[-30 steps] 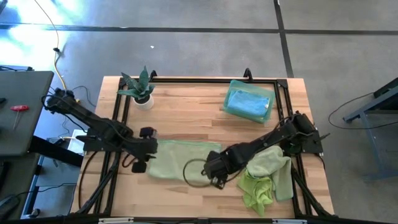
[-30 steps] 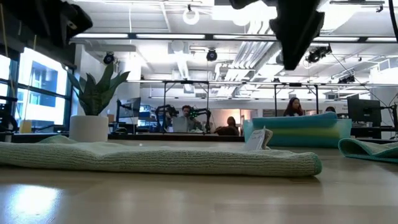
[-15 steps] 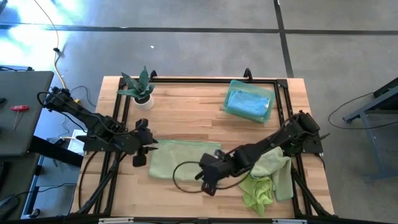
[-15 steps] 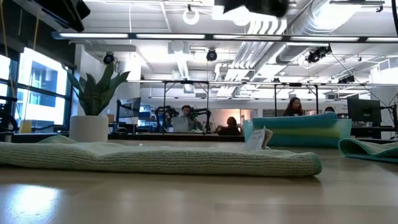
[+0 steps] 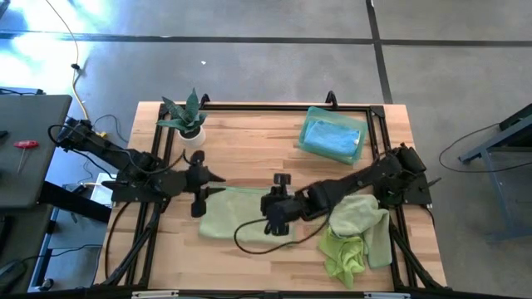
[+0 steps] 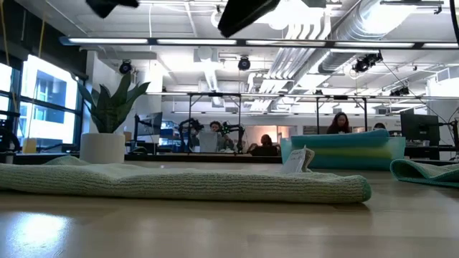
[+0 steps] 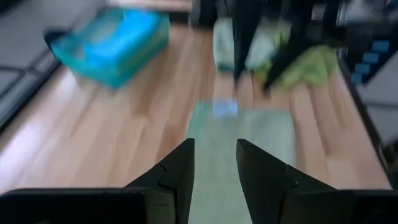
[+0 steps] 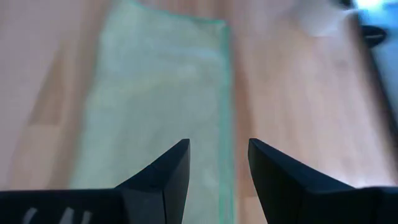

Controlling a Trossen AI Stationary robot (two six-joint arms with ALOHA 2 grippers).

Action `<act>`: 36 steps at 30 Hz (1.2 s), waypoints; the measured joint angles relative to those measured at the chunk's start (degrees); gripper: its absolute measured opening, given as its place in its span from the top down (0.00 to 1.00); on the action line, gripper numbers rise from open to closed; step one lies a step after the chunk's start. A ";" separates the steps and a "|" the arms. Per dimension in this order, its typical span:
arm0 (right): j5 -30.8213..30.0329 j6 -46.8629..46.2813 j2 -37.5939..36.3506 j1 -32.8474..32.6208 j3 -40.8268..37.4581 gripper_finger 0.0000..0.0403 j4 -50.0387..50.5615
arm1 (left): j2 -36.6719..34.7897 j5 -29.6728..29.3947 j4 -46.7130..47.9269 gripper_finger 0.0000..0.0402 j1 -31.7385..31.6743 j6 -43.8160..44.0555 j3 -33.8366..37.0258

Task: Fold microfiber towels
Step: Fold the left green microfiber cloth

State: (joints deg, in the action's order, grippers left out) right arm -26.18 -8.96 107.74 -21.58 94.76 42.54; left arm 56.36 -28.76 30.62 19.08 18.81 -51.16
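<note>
Flat, folded sage towel (image 5: 241, 214) — lengthwise left-to-right.

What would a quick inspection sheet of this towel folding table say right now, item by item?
Surface: wooden table in a black frame.
Job's things: pale green towel folded flat in the middle; blue folded towels at the far right; loose green towels at the near right.
Clutter: potted plant at the far left.
Grippers: left end effector and right end effector both open, empty, above the pale green towel.
Cables: black cable looping over the towel.
Surroundings: people at desks behind the table.
</note>
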 joint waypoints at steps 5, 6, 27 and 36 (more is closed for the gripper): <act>11.14 6.97 1.88 2.08 0.00 0.62 -0.07 | 0.00 -0.01 -7.97 0.73 -2.54 -5.35 0.00; 10.30 8.51 2.80 2.08 0.00 0.62 0.03 | 0.00 0.00 -8.66 0.73 -2.86 -6.13 0.00; 13.53 -6.07 -0.37 -2.14 -17.96 0.62 -11.84 | 0.10 -0.30 -15.45 0.73 -12.07 -16.56 -0.02; 5.42 -27.68 -15.89 -8.28 -43.50 0.62 -29.30 | 1.09 4.33 -19.12 0.73 -20.58 -8.74 -0.15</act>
State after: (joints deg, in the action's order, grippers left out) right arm -20.75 -36.65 91.85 -29.87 51.26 13.23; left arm 57.44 -24.43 11.50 -1.50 10.07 -51.31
